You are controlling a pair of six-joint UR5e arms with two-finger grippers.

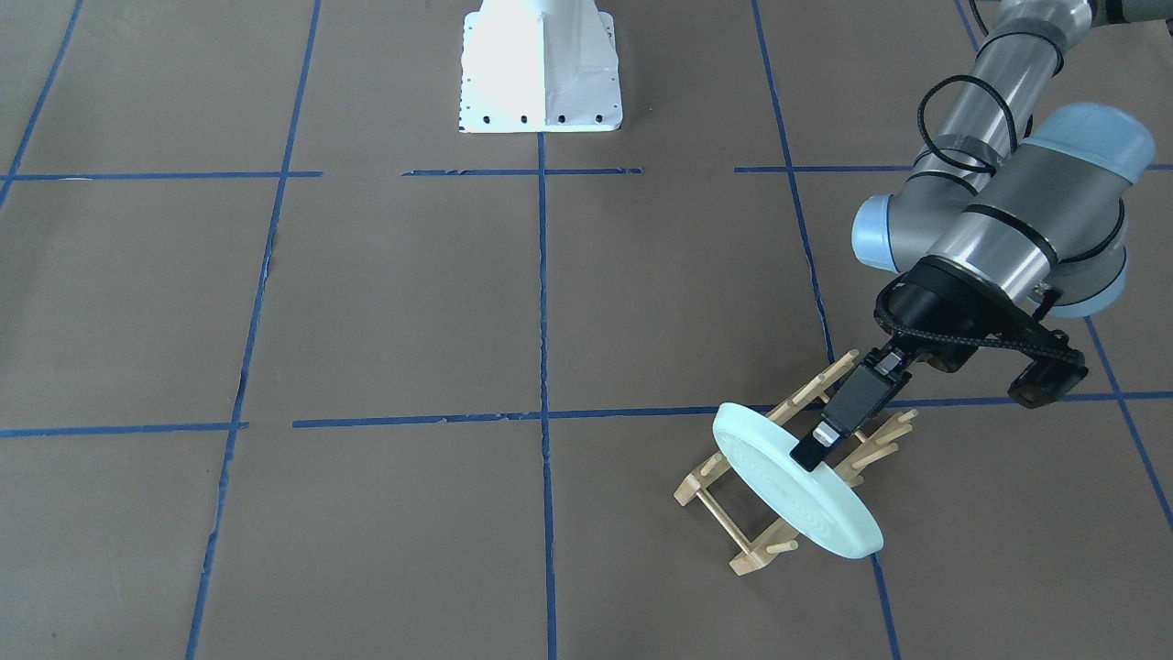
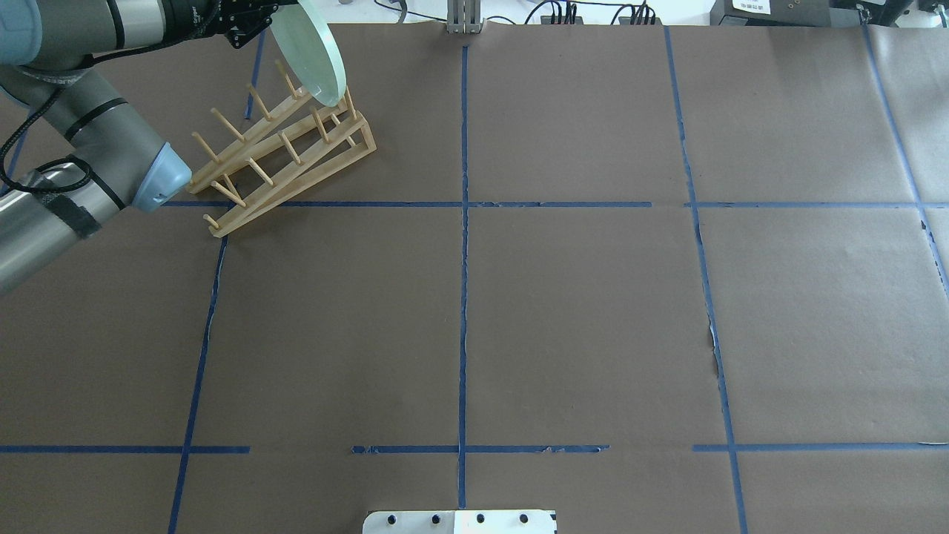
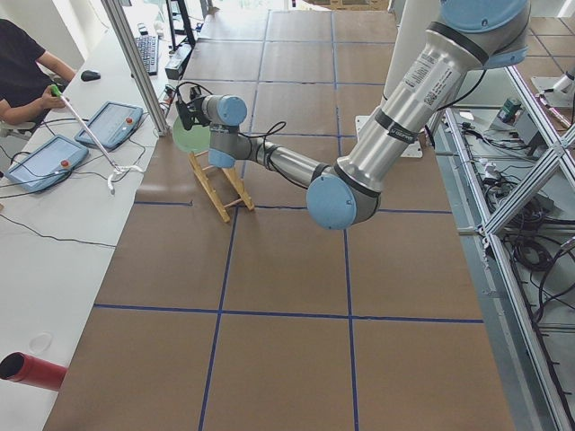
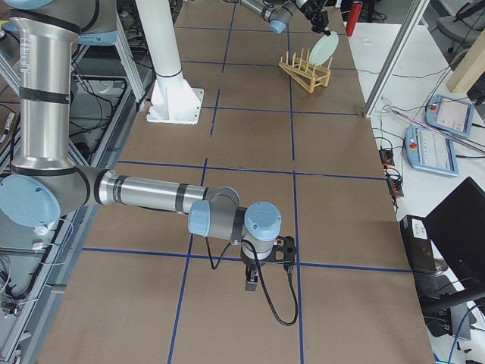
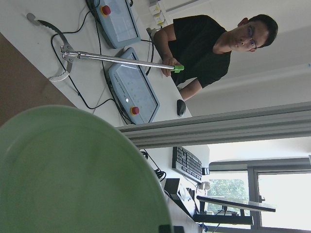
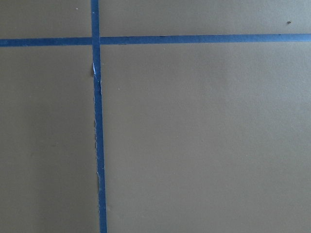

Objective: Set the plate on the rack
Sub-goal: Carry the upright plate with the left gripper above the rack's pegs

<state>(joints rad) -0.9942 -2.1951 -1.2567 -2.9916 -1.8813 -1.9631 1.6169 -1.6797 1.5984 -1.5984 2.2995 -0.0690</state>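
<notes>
My left gripper [image 1: 818, 446] is shut on the upper rim of the pale mint-green plate [image 1: 795, 484]. It holds the plate tilted on edge over the end of the wooden rack [image 1: 724, 518] farthest from my base. In the overhead view the plate [image 2: 311, 52] has its lower edge among the end pegs of the rack [image 2: 285, 152]. I cannot tell whether it rests on the rails. The plate fills the lower left of the left wrist view [image 5: 73, 174]. My right gripper [image 4: 254, 282] points down at bare table, far from the rack, and I cannot tell if it is open or shut.
The white robot base [image 1: 541, 69] stands at the table's edge. A side table with teach pendants [image 3: 45, 160], an operator [image 3: 22, 67] and an aluminium post [image 3: 135, 63] lies just beyond the rack. A red cylinder [image 3: 36, 370] lies on the side table.
</notes>
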